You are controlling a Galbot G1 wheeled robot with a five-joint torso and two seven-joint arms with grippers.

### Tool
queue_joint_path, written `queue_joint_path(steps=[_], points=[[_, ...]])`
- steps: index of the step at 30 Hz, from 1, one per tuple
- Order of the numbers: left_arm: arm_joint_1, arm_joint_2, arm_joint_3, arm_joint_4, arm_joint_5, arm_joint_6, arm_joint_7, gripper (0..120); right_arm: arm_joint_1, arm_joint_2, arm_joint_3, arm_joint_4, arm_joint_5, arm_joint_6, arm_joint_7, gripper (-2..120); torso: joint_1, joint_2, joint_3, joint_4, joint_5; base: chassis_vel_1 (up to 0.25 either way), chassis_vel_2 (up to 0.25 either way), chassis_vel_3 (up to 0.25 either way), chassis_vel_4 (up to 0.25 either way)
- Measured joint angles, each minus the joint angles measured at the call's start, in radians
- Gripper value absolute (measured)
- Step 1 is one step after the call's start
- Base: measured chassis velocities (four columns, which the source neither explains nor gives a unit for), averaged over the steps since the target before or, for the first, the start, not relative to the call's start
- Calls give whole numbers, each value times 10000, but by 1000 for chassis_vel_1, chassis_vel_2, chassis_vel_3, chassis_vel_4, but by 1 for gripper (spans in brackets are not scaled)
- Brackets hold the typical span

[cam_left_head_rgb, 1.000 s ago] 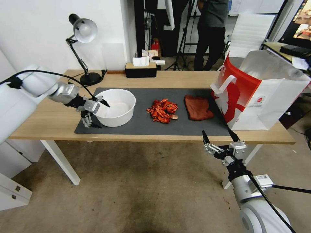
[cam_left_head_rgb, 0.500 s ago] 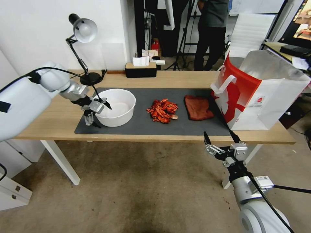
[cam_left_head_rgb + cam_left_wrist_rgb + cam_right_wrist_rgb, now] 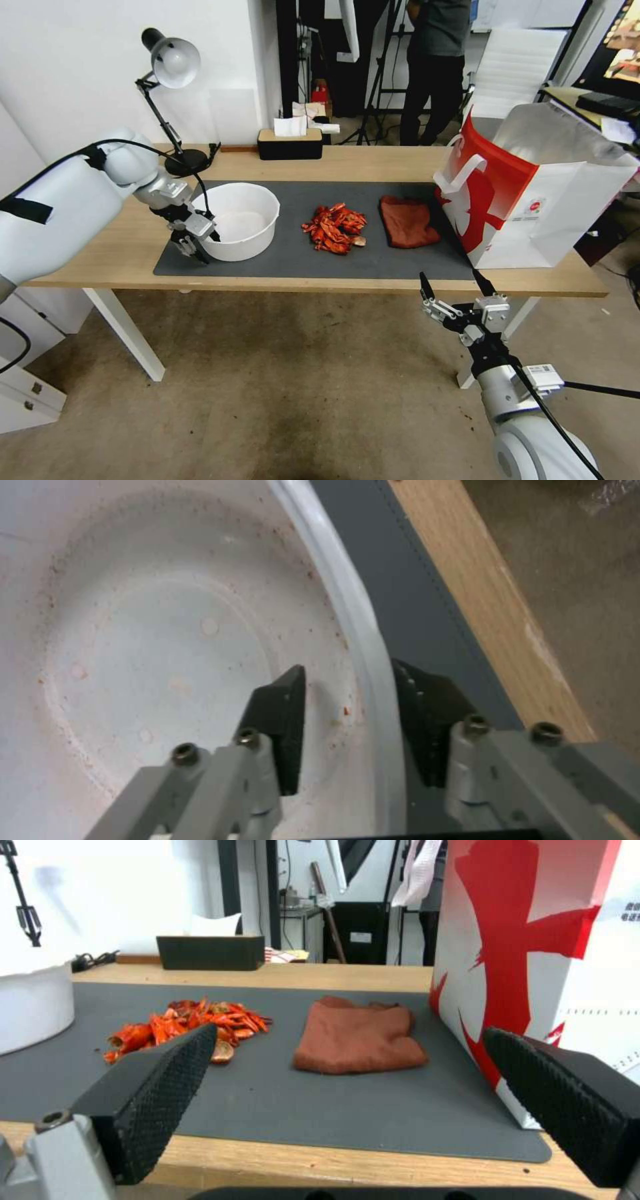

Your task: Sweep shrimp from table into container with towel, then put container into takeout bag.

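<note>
Fingers (image 3: 283,720) of the left gripper (image 3: 198,241) straddle the container (image 3: 243,223) rim, apart, near the mat's (image 3: 373,260) left front corner; a thin-wall pinch may slip or tip it. Shrimp (image 3: 335,228) lie mid-mat. Right gripper (image 3: 455,293) hangs spread off the table (image 3: 107,250) front edge.

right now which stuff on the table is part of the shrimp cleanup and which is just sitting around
Part of the job:
- shrimp, piled on the mat
- towel, beside the pile
- container, its rim between the left gripper's fingers
- takeout bag, at the table's right end

Just lying about:
- desk lamp
- tissue box
</note>
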State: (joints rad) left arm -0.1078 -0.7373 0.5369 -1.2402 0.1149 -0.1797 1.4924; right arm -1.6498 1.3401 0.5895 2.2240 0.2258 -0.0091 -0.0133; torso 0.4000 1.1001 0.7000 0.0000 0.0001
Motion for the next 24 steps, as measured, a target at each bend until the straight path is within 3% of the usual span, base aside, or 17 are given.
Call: queue_joint_path(steps=[1, 3, 9, 15, 17, 19, 21, 22, 24], points=[[0, 0, 0, 0, 0, 0, 0, 32, 0, 0, 0, 0, 0, 0, 0, 100, 0, 0, 0, 0, 0, 0, 0, 0, 0], [4, -70, 0, -9, 0, -38, 0, 19, -1, 45, -1, -38, -20, 13, -2, 100, 0, 0, 0, -1, 0, 0, 0, 0, 0], [25, -116, -39, -29, 48, -79, 365, 3, -1, 64, -6, -44, -28, 16, -5, 100, 0, 0, 0, 0, -1, 0, 0, 0, 0], [111, -54, -267, -129, 146, -492, 408, 0, -75, 66, 17, -36, -29, 16, 8, 100, 0, 0, 1, 0, -2, 0, 0, 0, 0], [249, 68, -622, -603, 473, -981, 370, 0, -96, 74, 30, -13, -29, 19, 30, 100, 0, -1, 0, 0, -2, 0, 0, 0, 0], [267, 124, -652, -746, 460, -1025, 335, 0, -102, 89, 30, -4, -29, 20, 35, 100, 0, -1, 0, -1, -1, 0, 0, 0, 0], [413, 465, -773, -1487, 304, -1260, 125, 0, -175, 169, 20, 4, -30, 42, 45, 100, 0, 0, 0, -2, 0, 0, 0, 0, 0], [413, 465, -773, -1487, 304, -1260, 125, 0, -175, 169, 20, 4, -30, 42, 45, 100, 0, 0, 0, -2, 0, 0, 0, 0, 0], [800, 901, -1070, -2409, 345, -1765, -141, 0, -255, 222, -2, 4, -35, 101, 46, 100, 0, 0, 0, -2, 0, 0, 0, 0, 0]])
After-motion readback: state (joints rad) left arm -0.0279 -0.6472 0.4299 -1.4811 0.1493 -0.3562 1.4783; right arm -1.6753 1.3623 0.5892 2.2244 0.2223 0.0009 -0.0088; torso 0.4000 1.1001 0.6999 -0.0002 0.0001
